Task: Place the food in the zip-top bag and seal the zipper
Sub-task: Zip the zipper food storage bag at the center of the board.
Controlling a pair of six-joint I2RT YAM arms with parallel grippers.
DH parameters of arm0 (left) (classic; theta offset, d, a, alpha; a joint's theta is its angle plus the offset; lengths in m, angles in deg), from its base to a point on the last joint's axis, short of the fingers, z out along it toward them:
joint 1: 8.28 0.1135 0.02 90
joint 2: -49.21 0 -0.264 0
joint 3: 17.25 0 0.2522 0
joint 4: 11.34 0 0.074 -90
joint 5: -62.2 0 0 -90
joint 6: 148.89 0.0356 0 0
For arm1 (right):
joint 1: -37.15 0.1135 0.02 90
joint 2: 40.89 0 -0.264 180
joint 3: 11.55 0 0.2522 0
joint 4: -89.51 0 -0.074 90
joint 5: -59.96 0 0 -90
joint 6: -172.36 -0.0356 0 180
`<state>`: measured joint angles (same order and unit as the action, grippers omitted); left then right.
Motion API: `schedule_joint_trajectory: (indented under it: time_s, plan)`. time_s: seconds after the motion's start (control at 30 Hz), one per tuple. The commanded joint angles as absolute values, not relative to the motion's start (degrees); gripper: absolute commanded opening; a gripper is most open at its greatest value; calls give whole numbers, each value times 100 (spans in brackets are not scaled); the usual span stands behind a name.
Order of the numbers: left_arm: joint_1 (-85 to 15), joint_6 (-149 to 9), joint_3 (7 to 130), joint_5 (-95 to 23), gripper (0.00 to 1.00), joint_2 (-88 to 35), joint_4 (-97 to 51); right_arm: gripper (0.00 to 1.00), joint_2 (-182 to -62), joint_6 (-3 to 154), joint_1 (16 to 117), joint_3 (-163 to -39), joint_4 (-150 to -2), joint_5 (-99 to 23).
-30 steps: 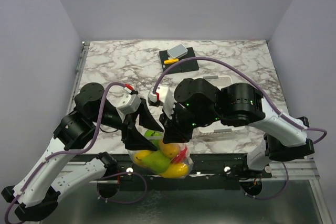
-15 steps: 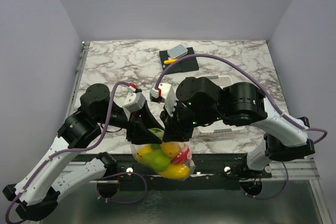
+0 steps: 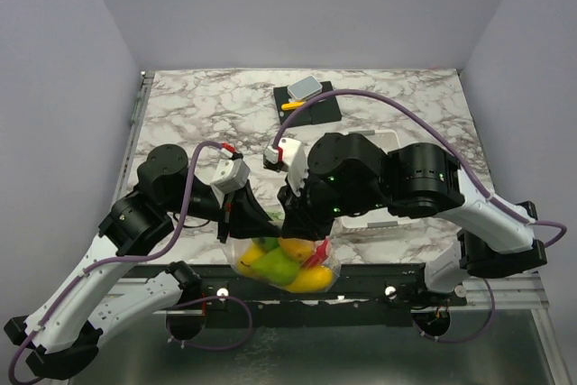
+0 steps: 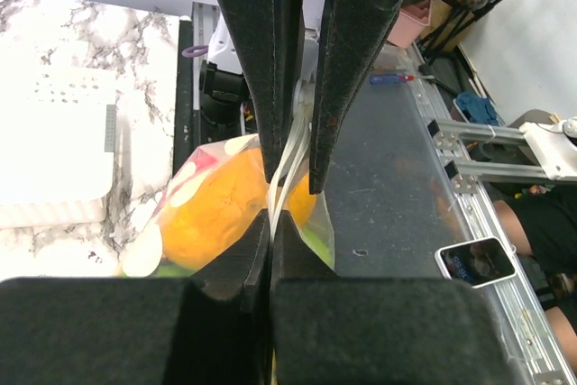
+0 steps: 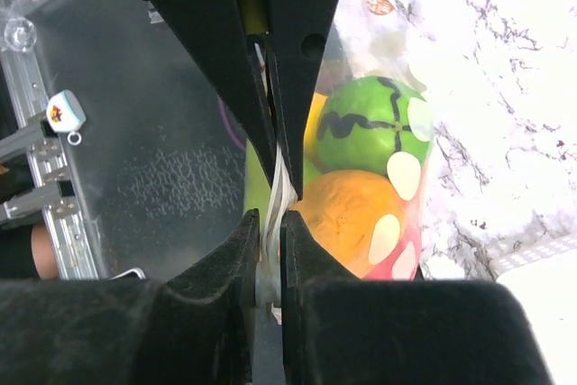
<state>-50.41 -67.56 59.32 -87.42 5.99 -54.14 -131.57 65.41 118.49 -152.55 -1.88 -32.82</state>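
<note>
The clear dotted zip-top bag (image 3: 287,266) hangs at the table's front edge, between the two arms. Through it shows the food: an orange fruit (image 4: 216,209), a green fruit (image 5: 374,123), and yellow and red pieces. The zipper (image 5: 281,188), a pale strip along the bag's top edge, is pinched from both ends. My left gripper (image 3: 237,225) is shut on the zipper (image 4: 285,173) at the left. My right gripper (image 3: 302,223) is shut on it a short way along, and its fingers (image 4: 270,69) face my left ones closely.
The white slatted basket (image 3: 386,140) lies under the right arm. A black board (image 3: 311,105) at the back holds the yellow-handled knife (image 3: 291,105) and a grey block. The black rail and metal frame (image 3: 379,281) run just below the bag.
My left gripper was open beside the bag's top; it has moved in and closed on the zipper. The bag has shifted a little right and now hangs straighter. The right grip is unchanged.
</note>
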Motion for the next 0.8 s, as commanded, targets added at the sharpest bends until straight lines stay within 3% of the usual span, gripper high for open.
schedule_joint_trajectory:
  time_s: [0.0, 0.07, 0.17, 0.3, 0.53, 0.77]
  plan:
    - [-5059, -6691, 5964, -8426, 0, 620, -5393, 19, -12755, 6442, 11892, -14955, -674, -2850]
    - [-5058, -6720, 5999, -8292, 0, 607, -5393, 26, -12621, 6414, 11891, -14781, -812, -2751]
    - [-5059, -6758, 6052, -8092, 0, 621, -5393, 46, -12371, 6401, 11890, -14465, -1036, -2584]
    - [-5061, -6848, 6130, -7895, 0, 649, -5393, 58, -11925, 6340, 11891, -13820, -1463, -2549]
    - [-5056, -7030, 6207, -7614, 0, 732, -5344, 65, -11043, 6304, 11889, -12432, -2666, -2296]
    - [-5060, -7215, 6293, -7583, 0, 817, -5218, 66, -10467, 6663, 11890, -11255, -3892, -2220]
